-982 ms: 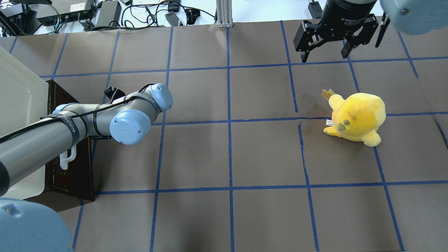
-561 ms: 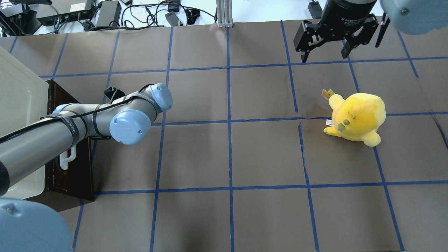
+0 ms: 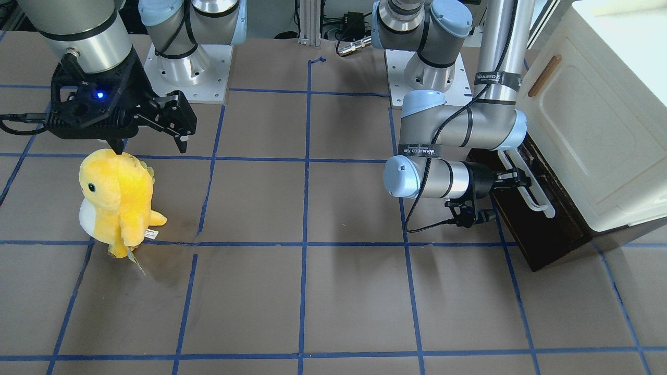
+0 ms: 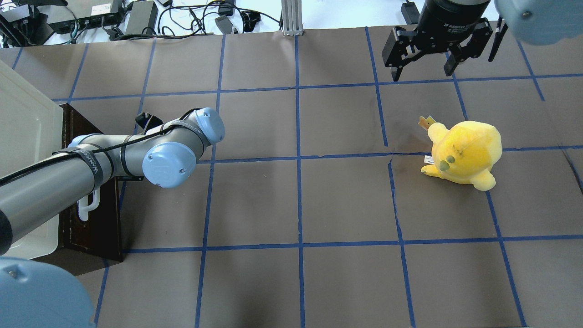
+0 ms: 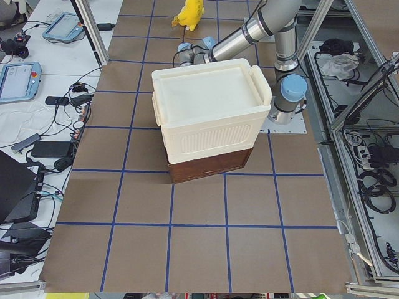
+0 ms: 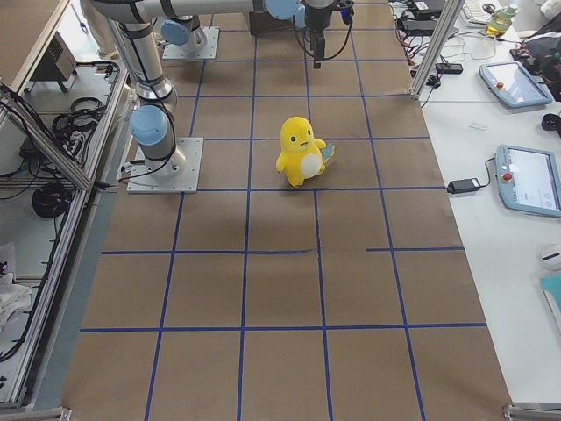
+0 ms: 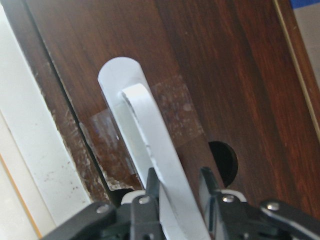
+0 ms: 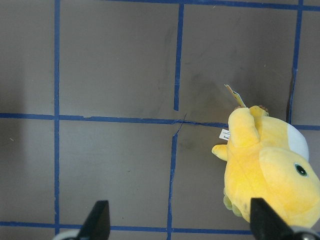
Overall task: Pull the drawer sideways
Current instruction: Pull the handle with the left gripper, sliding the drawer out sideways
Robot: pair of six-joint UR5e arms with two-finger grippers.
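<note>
The drawer's dark brown front (image 3: 542, 229) sits under a cream cabinet; it also shows in the overhead view (image 4: 91, 223) and fills the left wrist view (image 7: 225, 75). Its white bar handle (image 3: 527, 190) (image 7: 150, 145) runs between my left gripper's fingers. My left gripper (image 7: 179, 189) (image 3: 513, 179) is part open around that handle; in the overhead view the arm hides it. No pale tray shows. My right gripper (image 4: 422, 73) (image 3: 151, 143) (image 8: 180, 225) hangs open and empty, far from the drawer.
The cream cabinet (image 3: 589, 130) (image 5: 212, 118) with a brown door handle (image 3: 544, 75) stands over the drawer at the table's left end. A yellow plush toy (image 4: 464, 152) (image 3: 114, 198) (image 8: 270, 170) stands below my right gripper. Cables lie beyond the far edge (image 4: 191, 18).
</note>
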